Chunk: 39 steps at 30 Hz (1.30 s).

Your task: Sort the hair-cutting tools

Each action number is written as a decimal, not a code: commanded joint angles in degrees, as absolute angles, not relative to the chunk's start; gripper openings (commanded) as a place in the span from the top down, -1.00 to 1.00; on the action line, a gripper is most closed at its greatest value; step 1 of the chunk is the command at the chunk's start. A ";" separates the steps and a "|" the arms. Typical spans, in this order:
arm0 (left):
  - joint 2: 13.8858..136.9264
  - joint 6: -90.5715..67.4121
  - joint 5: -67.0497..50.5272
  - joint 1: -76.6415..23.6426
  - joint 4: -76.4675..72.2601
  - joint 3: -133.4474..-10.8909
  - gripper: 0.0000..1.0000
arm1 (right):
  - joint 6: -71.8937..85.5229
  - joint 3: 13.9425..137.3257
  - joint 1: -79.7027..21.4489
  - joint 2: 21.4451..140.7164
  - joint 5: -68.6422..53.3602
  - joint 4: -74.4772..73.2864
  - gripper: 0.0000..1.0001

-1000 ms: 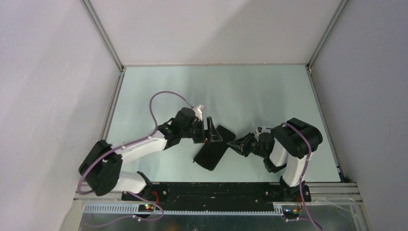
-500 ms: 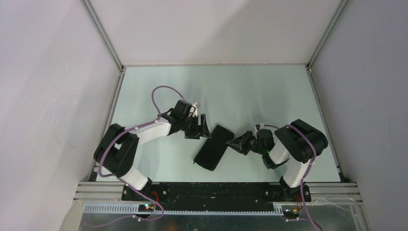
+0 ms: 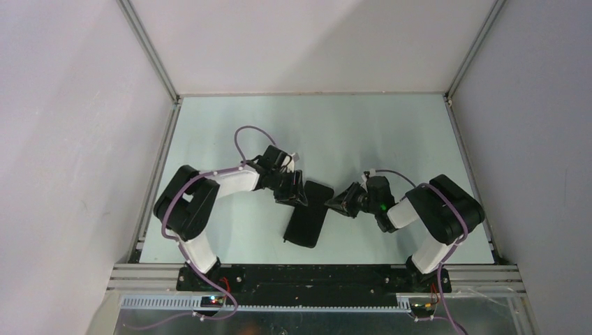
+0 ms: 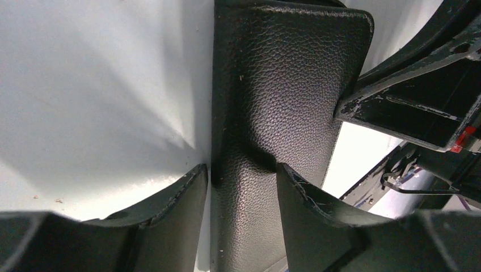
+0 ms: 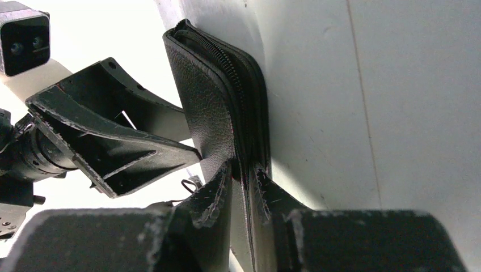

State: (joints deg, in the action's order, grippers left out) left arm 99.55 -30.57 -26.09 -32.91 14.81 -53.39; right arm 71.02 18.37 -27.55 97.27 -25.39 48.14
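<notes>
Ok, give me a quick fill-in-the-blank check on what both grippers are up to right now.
1. The left gripper and the right gripper both meet at the black ____ on the table.
2. In the right wrist view, the right gripper's fingers pinch the edge of the case that carries the ____.
3. In the left wrist view, the left gripper's fingers stand ____, with a strip of case between them.
4. Number of scissors visible in any view: ____.
Missing words: case; zipper; apart; none.

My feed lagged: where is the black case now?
In the top view the case lies centre-front on the table, between the left end effector and the right end effector, which pinches its edge.
</notes>
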 commanded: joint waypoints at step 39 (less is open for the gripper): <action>88.44 -34.54 -3.53 -32.53 11.43 -51.35 0.18 | 15.96 78.05 -30.81 117.69 -36.42 -9.74 0.58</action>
